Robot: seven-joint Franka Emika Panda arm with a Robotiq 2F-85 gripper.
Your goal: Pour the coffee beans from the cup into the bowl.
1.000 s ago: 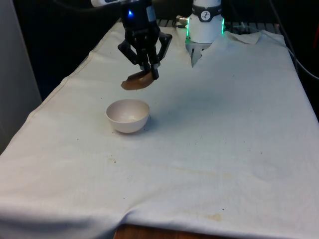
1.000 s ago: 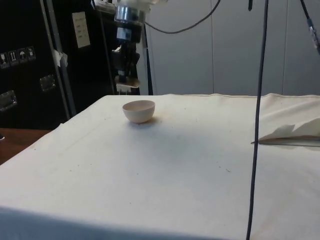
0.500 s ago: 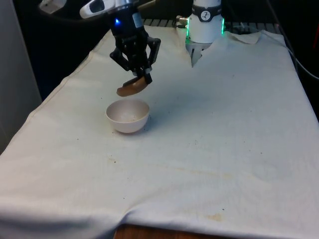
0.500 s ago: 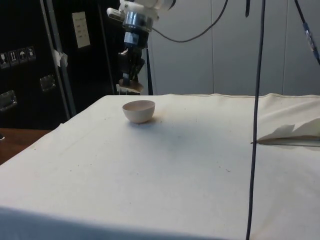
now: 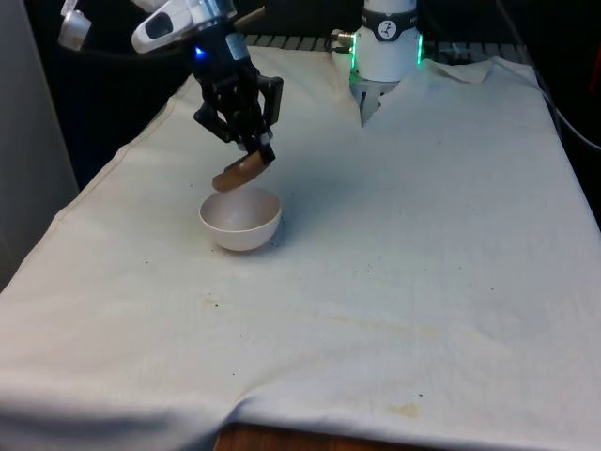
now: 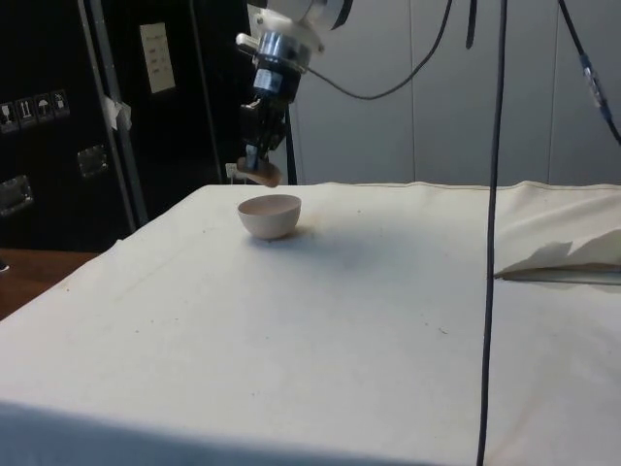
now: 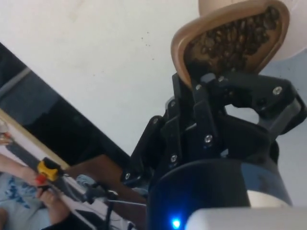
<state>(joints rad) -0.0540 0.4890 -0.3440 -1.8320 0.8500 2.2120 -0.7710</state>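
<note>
A small brown cup hangs tilted just above the white bowl, which stands on the cloth towards the front view's left. My gripper is shut on the cup's rim and leans over with it. In the wrist view the cup holds several dark coffee beans, and the bowl's edge shows beyond it. The side view has the cup right over the bowl's far rim, under the gripper.
The white cloth covers the whole table, with a crumpled fold at the side view's right. A black cable hangs in front of the side camera. A person's hand shows beyond the table edge in the wrist view.
The gripper has carried the cup towards the front view's left and lower, from higher above the bowl to just above it, tilting more as it went.
</note>
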